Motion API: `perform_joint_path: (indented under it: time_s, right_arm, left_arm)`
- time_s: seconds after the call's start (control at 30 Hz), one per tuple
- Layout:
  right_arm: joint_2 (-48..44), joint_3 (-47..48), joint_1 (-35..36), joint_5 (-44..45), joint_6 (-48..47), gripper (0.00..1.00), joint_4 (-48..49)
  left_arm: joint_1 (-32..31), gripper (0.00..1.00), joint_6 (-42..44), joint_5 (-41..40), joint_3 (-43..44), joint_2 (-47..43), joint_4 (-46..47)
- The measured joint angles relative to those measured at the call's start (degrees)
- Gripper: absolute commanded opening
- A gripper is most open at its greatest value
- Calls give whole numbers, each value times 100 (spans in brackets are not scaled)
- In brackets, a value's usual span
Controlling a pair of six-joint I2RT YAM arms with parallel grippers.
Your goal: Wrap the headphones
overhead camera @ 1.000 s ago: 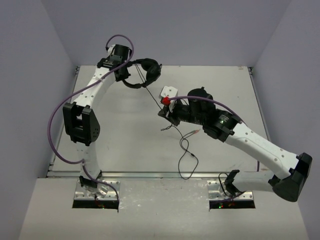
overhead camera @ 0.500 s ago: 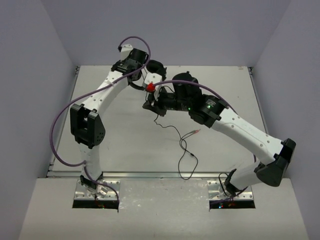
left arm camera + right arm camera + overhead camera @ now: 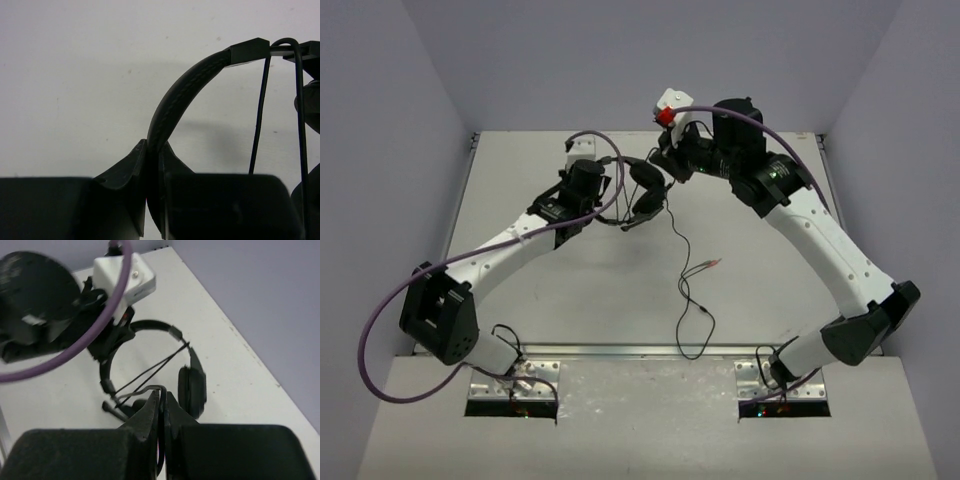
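- In the top view the headphones [image 3: 642, 190] are seen over the far middle of the table [image 3: 520, 290], between the left gripper [image 3: 603, 197] and the right gripper [image 3: 670, 165].
- The grip is only made clear by the left wrist view: the headband [image 3: 175, 95] is pinched edge-on between the left jaws.
- Only in the right wrist view are the right jaws shown squeezed together on the thin cable [image 3: 150, 371], with two strands stretched across the band's loop.
- The cable's loose tail, trailed toward the near edge, is caught by the top view alone.
- Long axis: laid roughly left-right in the top view, band at the left gripper, earcups [image 3: 645, 175] toward the right one. The boom mic [image 3: 632, 224] is pointed toward the near side.
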Motion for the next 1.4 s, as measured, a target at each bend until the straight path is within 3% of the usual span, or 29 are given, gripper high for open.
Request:
perform_joint_path:
  time_s: [0.13,0.27,0.63,0.83,0.97,1.4]
  right_arm:
    - [275,599,-157,109,-256,1,-155]
    - [385,581,-435,306,-479,1,-201]
    - [326,107,-1471,874,-1147,1,-109]
    - [-76,-743,-1674,363,-1320,1,643]
    - [-87,-811,-1709,-94,-1360,1,949]
    - [-92,-1611,-1991,-1314,-678,1,2002]
  left_arm:
    - [-660,0,608,-50,-472,-496,979]
    - [-1237,0,1165,72,-1126,-911,1895]
    - [-1508,0,1733,155,-1156,-1086,2334]
    - [-2050,0,2083,151,-708,-1147,1860]
    - [-2330,1,2245,160,-286,-1132,1248]
    - [-2485,0,2251,293,452,-1154,-35]
